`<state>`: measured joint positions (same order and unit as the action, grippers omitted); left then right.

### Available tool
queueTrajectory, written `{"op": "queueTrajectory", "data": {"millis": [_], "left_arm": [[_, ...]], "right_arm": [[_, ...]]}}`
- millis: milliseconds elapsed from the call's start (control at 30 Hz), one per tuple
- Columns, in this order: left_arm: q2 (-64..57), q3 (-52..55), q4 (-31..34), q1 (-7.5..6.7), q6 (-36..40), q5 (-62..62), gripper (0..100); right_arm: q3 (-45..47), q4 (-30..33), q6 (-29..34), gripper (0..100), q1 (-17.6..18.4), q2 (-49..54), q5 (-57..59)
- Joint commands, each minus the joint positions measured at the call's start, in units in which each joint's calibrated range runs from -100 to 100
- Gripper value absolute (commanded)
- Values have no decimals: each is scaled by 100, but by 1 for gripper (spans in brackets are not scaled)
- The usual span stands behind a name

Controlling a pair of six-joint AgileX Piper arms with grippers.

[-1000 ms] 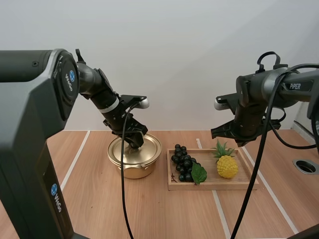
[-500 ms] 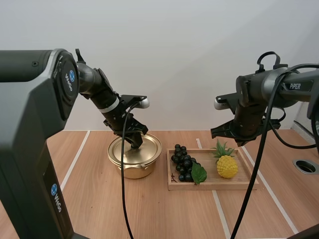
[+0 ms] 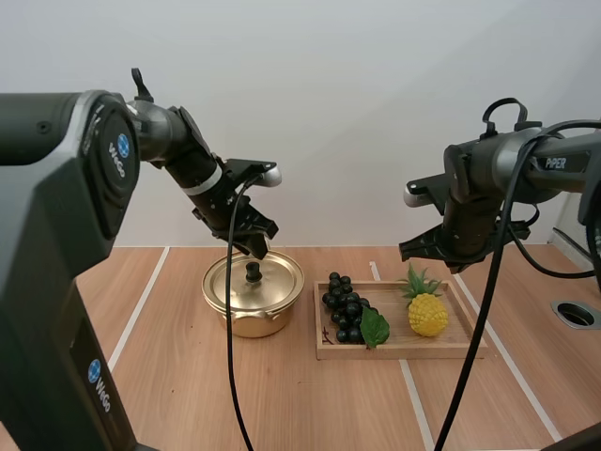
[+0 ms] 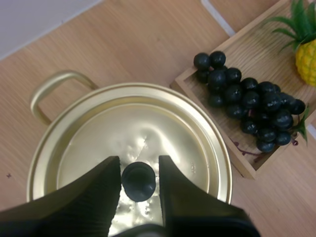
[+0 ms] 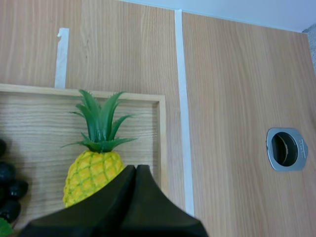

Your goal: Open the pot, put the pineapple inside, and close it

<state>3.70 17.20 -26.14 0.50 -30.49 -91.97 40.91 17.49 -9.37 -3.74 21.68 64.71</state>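
The gold pot point(image 3: 252, 314) stands left of centre with its lid point(image 3: 255, 280) on, the black knob point(image 3: 253, 272) showing. My left gripper point(image 3: 255, 248) hangs just above the knob, open. From the left wrist view the knob point(image 4: 138, 180) lies between and below the two spread fingers point(image 4: 94, 192) of the left gripper point(image 4: 138, 161), with the lid point(image 4: 133, 128) under them. The yellow pineapple point(image 3: 427, 311) lies in the wooden tray point(image 3: 394, 352). My right gripper point(image 3: 449, 267) hovers above it, shut on nothing; its wedge point(image 5: 136, 169) sits over the pineapple point(image 5: 94, 170).
A bunch of dark grapes point(image 3: 346, 308) with a green leaf fills the tray's left half, next to the pot. A round metal hole point(image 3: 575, 314) is set into the table at the far right. White tape lines cross the wooden tabletop.
My left gripper has risen from the lid knob and now sits above it; the lid stays on the pot. The right arm has held still.
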Motion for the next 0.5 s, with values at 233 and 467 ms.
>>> {"op": "queueTrajectory", "data": {"millis": [233,467], "left_arm": [[-1217,-238,-20,-6,77,-240,43],[-1772,-238,-20,-1,77,-256,43]], "right_arm": [[16,-225,-31,0,-19,10,-332],[28,-224,-427,0,-19,-409,-129]]}}
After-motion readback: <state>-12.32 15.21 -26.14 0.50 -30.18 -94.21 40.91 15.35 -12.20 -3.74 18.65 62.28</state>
